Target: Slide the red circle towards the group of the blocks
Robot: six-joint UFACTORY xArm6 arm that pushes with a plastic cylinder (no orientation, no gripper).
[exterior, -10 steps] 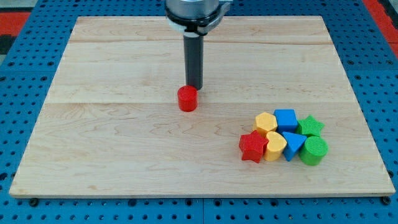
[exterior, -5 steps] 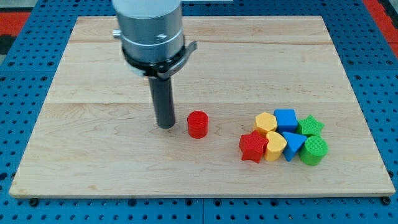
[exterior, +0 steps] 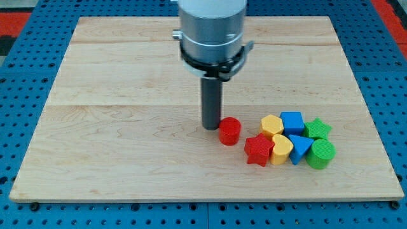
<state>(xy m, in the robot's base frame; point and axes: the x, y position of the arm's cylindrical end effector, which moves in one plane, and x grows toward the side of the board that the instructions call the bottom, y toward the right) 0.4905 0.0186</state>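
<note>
The red circle lies on the wooden board, just left of the group and a small gap from the red star. My tip stands at the circle's left side, touching or nearly touching it. The group at the view's right holds the red star, a yellow hexagon, a yellow heart, a blue cube, a blue triangle, a green star and a green circle.
The board rests on a blue pegboard surface. The arm's grey body hangs over the board's upper middle.
The red circle has slid right and down toward the group. My tip went round to its left side and followed it rightward.
</note>
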